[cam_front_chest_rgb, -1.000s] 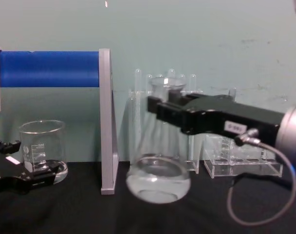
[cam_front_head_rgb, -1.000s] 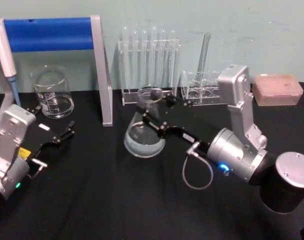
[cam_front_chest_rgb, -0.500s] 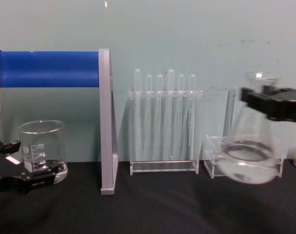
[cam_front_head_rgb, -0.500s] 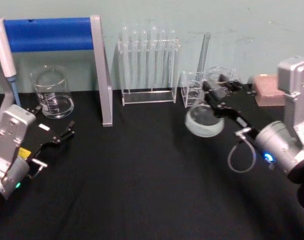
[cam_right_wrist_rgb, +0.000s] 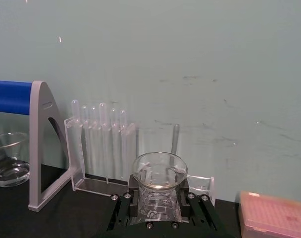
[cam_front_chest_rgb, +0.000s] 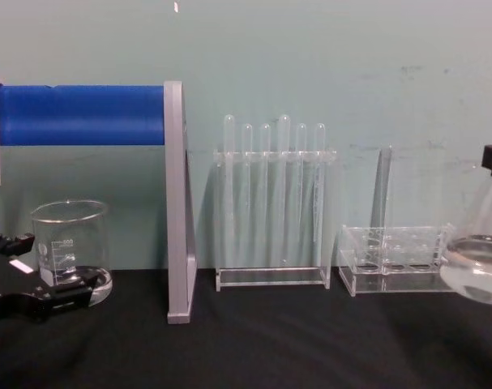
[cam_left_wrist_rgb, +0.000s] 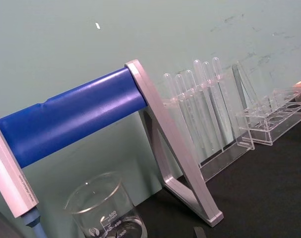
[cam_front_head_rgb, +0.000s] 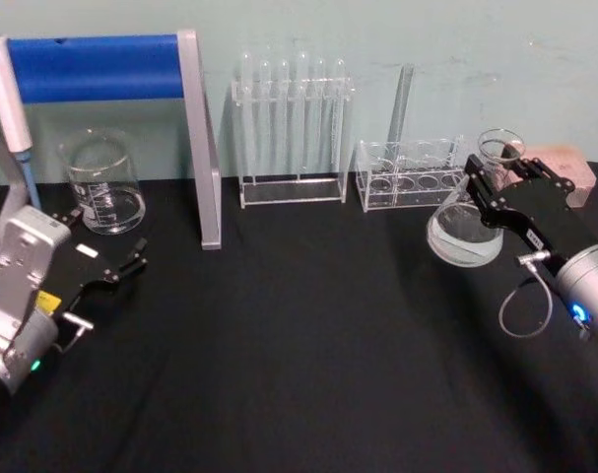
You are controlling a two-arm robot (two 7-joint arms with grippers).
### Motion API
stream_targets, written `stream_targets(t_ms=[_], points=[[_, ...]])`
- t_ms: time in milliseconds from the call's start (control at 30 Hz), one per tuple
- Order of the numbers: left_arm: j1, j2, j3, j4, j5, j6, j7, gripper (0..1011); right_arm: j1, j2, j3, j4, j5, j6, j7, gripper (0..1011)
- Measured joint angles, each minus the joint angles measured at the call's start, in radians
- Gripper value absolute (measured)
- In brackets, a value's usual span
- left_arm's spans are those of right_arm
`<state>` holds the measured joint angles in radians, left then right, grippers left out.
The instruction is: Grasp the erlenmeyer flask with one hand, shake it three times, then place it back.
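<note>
Glass flask [cam_front_head_rgb: 463, 235], some liquid in its base, hangs tilted at the far right of the bench [cam_front_head_rgb: 299, 374]. The right hand [cam_front_head_rgb: 488, 183] is clamped on its neck, just beside the low rack [cam_front_head_rgb: 405, 177] and pink box [cam_front_head_rgb: 560, 161]. Left hand [cam_front_head_rgb: 119, 270] idles near the beaker [cam_front_head_rgb: 103, 185], jaws apart. Risks, as I judge: a swing clips the rack, the smooth neck slips in the jaws, or the tilt spills liquid out the open rim.

Left wrist view: beaker, blue-bar stand [cam_left_wrist_rgb: 76, 116], racks. Nothing on the grip.

Right wrist view: jaws flank the neck just under the rim, which the head view leaves unclear.

Chest view: flask base [cam_front_chest_rgb: 477, 271] at the right edge, side-on. It looks clear of the bench, a height the head view can't settle.
</note>
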<state>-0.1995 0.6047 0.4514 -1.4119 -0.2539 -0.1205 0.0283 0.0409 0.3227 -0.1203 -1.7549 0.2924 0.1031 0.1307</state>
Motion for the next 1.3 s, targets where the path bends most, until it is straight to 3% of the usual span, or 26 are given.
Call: stream_targets(t_ms=[233,433,533,567,767,1000,1300], points=[[0.0,0.0,0.0,0.0,0.0,0.0,0.0,1001,0.034,-0.011,-0.029,0.028,-0.004,-0.001,0.066,448],[0.0,0.0,0.0,0.0,0.0,0.0,0.0,1001,0.082,-0.016,-0.098,0.064,0.002,-0.004,0.155,448],[0.0,0.0,0.0,0.0,0.0,0.0,0.0,1001,0.112,-0.015,-0.149,0.086,0.015,-0.007,0.21,449],[0.0,0.0,0.0,0.0,0.0,0.0,0.0,1001,0.112,-0.015,-0.149,0.086,0.015,-0.007,0.21,449],[0.0,0.0,0.0,0.0,0.0,0.0,0.0,1001,0.154,-0.012,-0.225,0.113,0.039,-0.018,0.284,448],[0.0,0.0,0.0,0.0,0.0,0.0,0.0,1001,0.173,-0.004,-0.259,0.124,0.058,-0.026,0.305,448],[0.0,0.0,0.0,0.0,0.0,0.0,0.0,1001,0.178,0.014,-0.271,0.125,0.077,-0.033,0.296,448]])
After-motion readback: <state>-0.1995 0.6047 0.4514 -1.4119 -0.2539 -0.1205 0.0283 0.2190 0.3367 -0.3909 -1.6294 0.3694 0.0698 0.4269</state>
